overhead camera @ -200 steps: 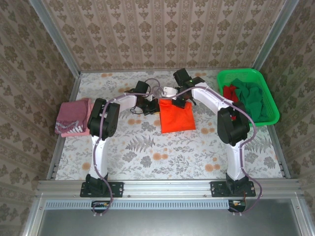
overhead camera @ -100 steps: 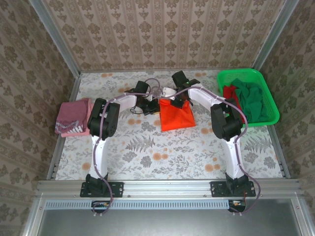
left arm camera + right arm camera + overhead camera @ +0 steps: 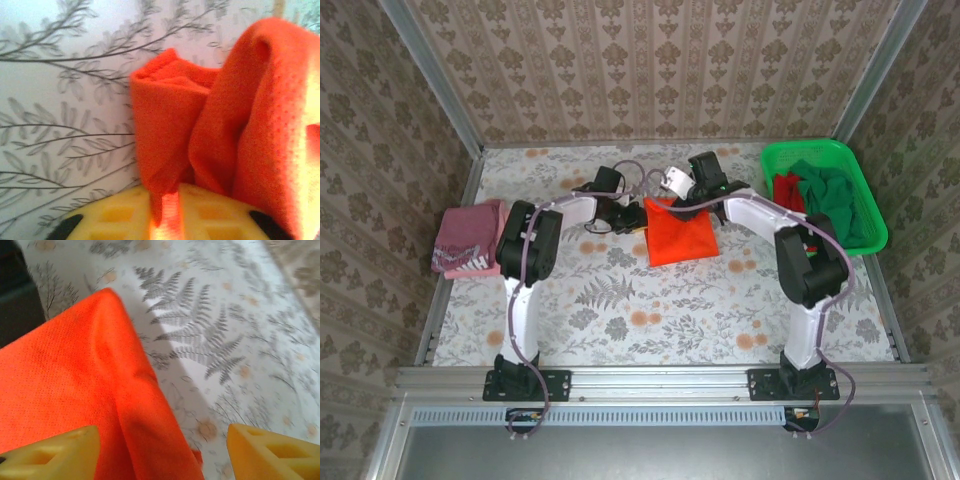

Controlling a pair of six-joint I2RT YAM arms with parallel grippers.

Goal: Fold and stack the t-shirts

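Observation:
A folded bright orange t-shirt [image 3: 680, 236] lies at the middle back of the table. My left gripper [image 3: 636, 216] is slightly open at the shirt's far left edge; the orange cloth [image 3: 170, 150] is between the yellow fingers [image 3: 115, 217]. My right gripper [image 3: 695, 192] stands open over the shirt's far edge, its yellow fingertips [image 3: 55, 452] spread wide with the orange cloth [image 3: 75, 395] below them. A folded pink-maroon t-shirt [image 3: 470, 238] rests at the left edge. The red t-shirt [image 3: 786, 188] and the dark green t-shirt [image 3: 835, 205] lie crumpled in the basket.
The bright green mesh basket [image 3: 800, 150] sits at the back right corner. Metal rails border the table, with patterned walls behind. Bare floral tabletop [image 3: 660, 310] stretches in front of the orange shirt.
My right gripper has shifted a little right and back along the orange shirt's far edge, its arm swinging outward. The left gripper has stayed on the shirt's left edge.

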